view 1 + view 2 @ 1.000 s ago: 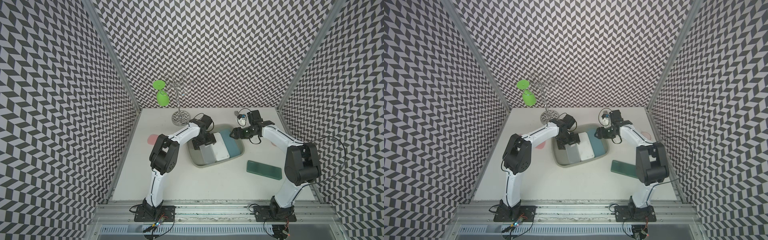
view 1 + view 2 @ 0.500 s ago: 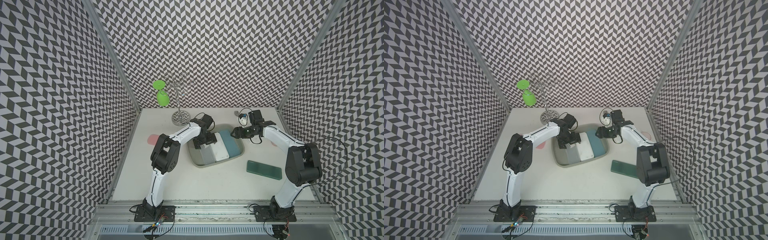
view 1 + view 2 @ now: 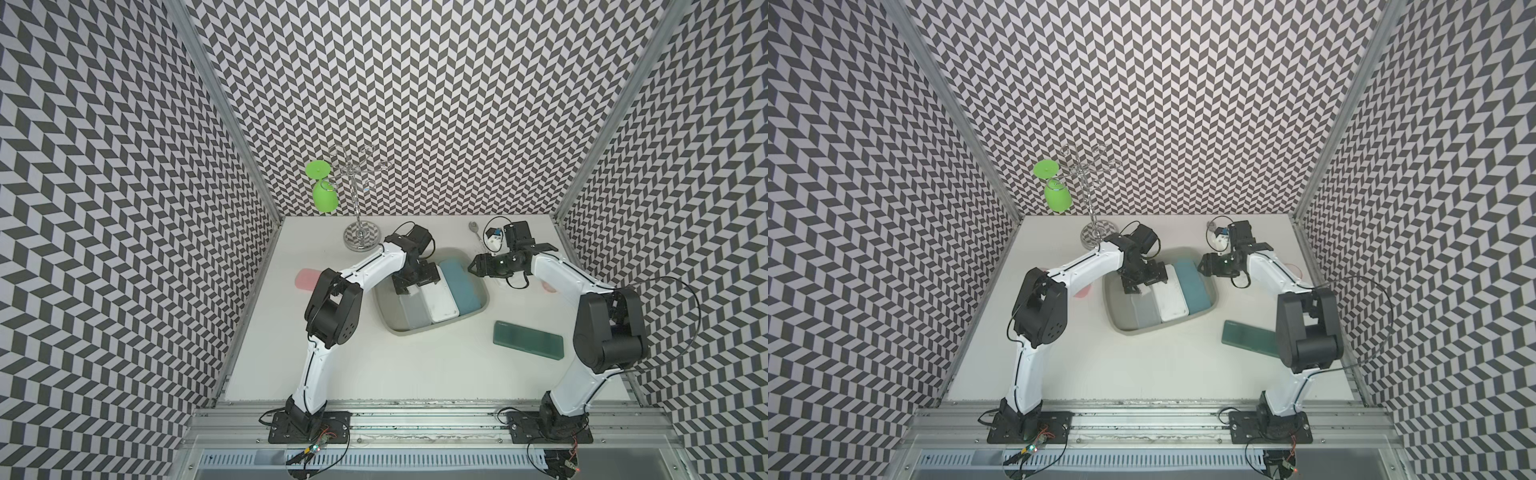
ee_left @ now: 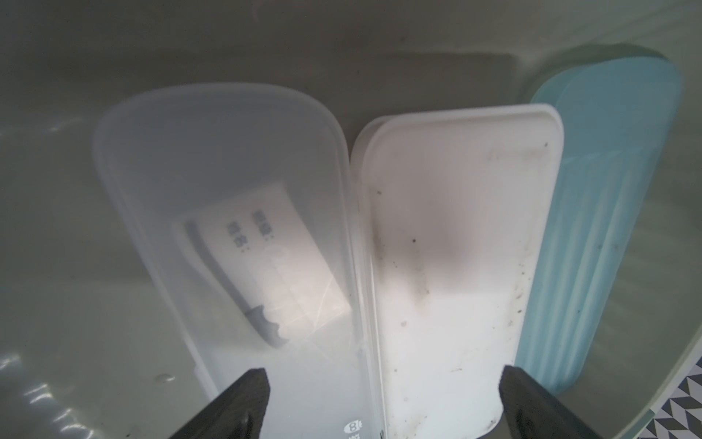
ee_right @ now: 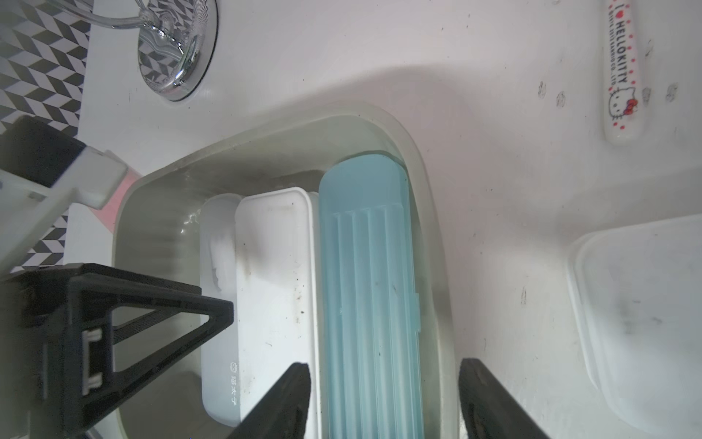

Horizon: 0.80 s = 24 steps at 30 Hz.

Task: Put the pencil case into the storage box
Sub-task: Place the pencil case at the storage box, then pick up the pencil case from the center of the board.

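A: From above?
B: Three pencil cases [image 3: 440, 297] are stowed in the storage box [image 3: 415, 331] below the left claw [image 3: 415, 284]; a green case [image 3: 528, 337] is left outside.
A: Wrists?
B: The left claw is spread wide, the right claw [image 5: 383, 366] half-spread over the blue case [image 5: 368, 285]; nothing is gripped.

White-shelled left arm [image 3: 365, 267] and right arm [image 3: 557, 273], bulky black joints, looping black cables; left claw [image 4: 381, 374] and right claw [image 5: 383, 364] matte black
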Tool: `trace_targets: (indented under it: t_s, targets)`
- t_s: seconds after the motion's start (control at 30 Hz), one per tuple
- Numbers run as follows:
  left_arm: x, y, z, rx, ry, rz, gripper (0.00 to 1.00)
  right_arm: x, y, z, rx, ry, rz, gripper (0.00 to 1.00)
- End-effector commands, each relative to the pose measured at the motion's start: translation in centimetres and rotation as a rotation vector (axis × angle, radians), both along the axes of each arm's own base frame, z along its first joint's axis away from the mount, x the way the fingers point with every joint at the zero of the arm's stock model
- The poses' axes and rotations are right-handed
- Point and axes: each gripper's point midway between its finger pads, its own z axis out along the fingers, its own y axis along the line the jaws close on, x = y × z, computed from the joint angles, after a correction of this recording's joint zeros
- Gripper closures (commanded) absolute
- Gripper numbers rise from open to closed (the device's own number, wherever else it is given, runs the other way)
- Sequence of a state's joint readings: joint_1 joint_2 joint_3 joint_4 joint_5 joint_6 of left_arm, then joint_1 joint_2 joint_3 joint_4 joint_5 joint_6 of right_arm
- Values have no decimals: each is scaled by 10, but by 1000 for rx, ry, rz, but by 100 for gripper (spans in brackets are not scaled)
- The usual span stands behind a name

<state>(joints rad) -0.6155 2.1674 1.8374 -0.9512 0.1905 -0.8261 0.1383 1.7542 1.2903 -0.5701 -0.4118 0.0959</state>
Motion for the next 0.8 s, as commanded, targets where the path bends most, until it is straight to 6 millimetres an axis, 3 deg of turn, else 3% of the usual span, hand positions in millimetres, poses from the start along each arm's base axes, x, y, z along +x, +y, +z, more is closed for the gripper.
trace_targets:
  t_s: [0.0, 0.17, 0.3, 0.37, 0.6, 0.7, 0.77]
  targets:
    - [-1, -2, 8, 6, -11, -18, 0, 6, -4, 17, 6, -68, -14, 33]
    - [16, 16, 50, 73, -109, 0, 0, 8, -15, 24, -11, -88, -46, 33]
    - [36, 57, 91, 130, -193, 53, 0, 5, -29, 24, -17, -89, -87, 33]
    - [41, 86, 102, 151, -207, 104, 0, 3, -32, 24, -13, -87, -93, 33]
    - [32, 217, 70, 76, -84, 446, 0, -6, -33, 19, 2, -70, -91, 33]
    - [30, 262, 59, 79, -61, 581, 0, -8, -33, 17, 1, -64, -85, 33]
    - [31, 280, 47, 99, -20, 620, 0, -9, -32, 15, 5, -58, -83, 33]
